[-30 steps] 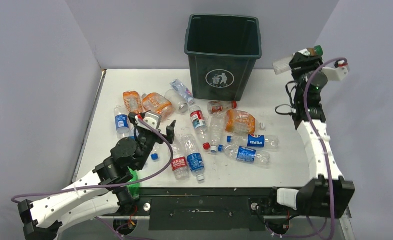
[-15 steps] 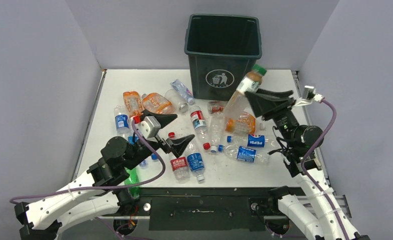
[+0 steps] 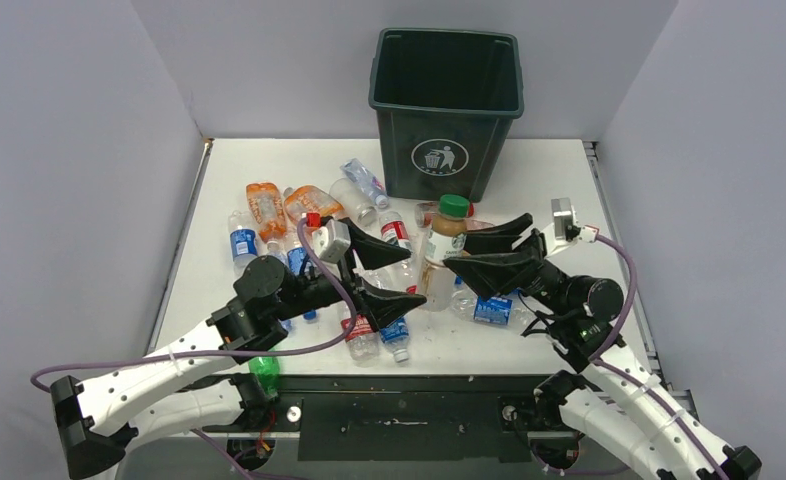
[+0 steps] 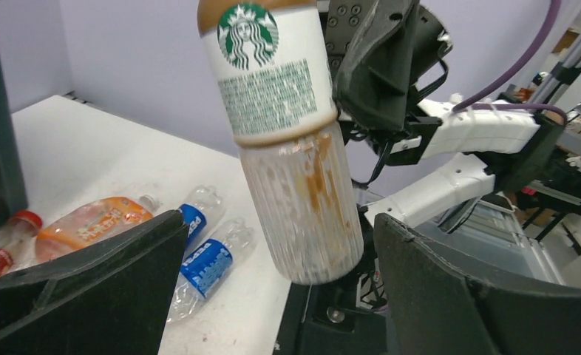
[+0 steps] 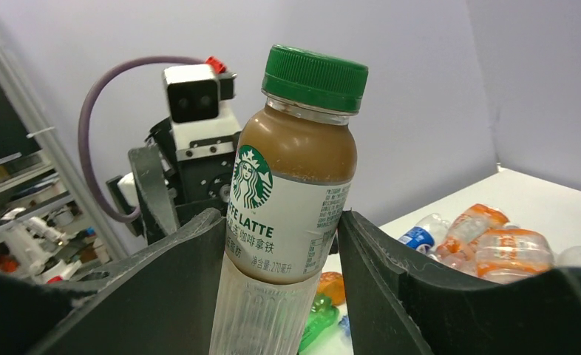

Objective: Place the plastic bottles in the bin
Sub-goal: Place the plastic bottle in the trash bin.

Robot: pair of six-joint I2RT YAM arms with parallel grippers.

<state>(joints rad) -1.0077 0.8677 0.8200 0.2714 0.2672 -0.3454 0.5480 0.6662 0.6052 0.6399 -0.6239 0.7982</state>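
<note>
The right gripper (image 3: 459,252) is clamped on a coffee bottle (image 3: 444,240), one finger on each side of its white label, with the green cap above the fingers and the clear ribbed lower half below them. It holds the bottle roughly upright in the air over the middle of the table (image 3: 569,180), cap up, with brown streaks showing inside the clear part.

Facing it from the left, the left gripper (image 3: 418,275) stands wide open. Its two dark fingers (image 4: 88,281) reach to either side of the bottle's lower half, and in the left wrist view there is a clear gap between the bottle and each finger, so it is not touching.

Below and around both grippers, the rest of the bottles lie scattered on the table. A blue-labelled bottle (image 3: 491,308) lies just under the right gripper. Two orange bottles (image 3: 266,205) lie to the far left, with clear bottles (image 3: 242,243) with blue and red labels near them and under the left arm. A green bottle (image 3: 264,370) sits at the near edge beside the left arm's base.

The bin (image 3: 469,140) stands at the far middle of the table, its open top up and its white logo facing the arms, well apart from the held bottle.
</note>
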